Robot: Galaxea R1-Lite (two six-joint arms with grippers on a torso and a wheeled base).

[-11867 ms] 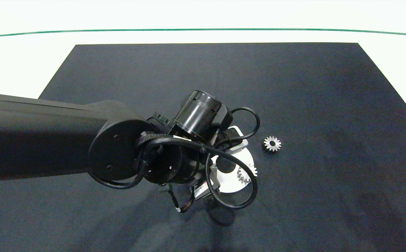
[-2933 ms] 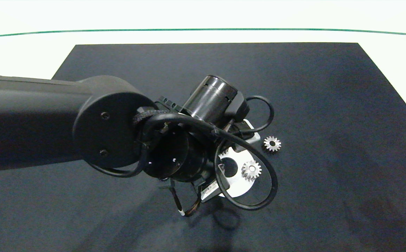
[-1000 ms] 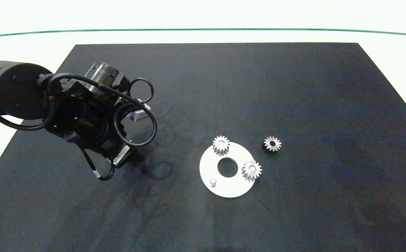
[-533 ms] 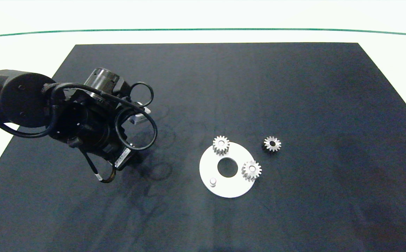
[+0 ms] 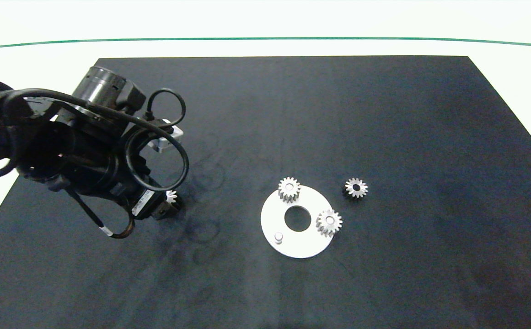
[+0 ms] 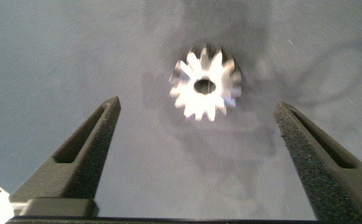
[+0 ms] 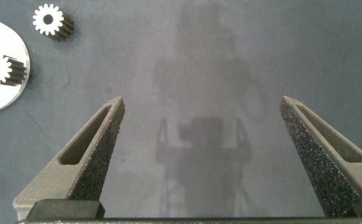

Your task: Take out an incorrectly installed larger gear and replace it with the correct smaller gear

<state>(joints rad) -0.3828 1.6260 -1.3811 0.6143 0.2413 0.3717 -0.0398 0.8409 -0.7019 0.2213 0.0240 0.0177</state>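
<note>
The left gripper (image 6: 196, 134), jaws wide, hovers over the released silver star-faced larger gear (image 6: 205, 89) on the dark tabletop (image 5: 384, 114) (well apart from the white disc (image 5: 308, 240)). The small silver star-faced smaller gear (image 5: 356, 188) lies beside that disc; grabbing a duller mounted gear (image 5: 329, 222) instead is the risk. The right gripper (image 7: 199, 137) idles, jaws wide.

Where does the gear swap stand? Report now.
Done: the larger gear is off the white plate, lying on the mat under the open left tool. The plate's peg stands bare. Nothing is in hand. Left: fetch the smaller gear beside the plate and seat it there. The right tool idles open.
</note>
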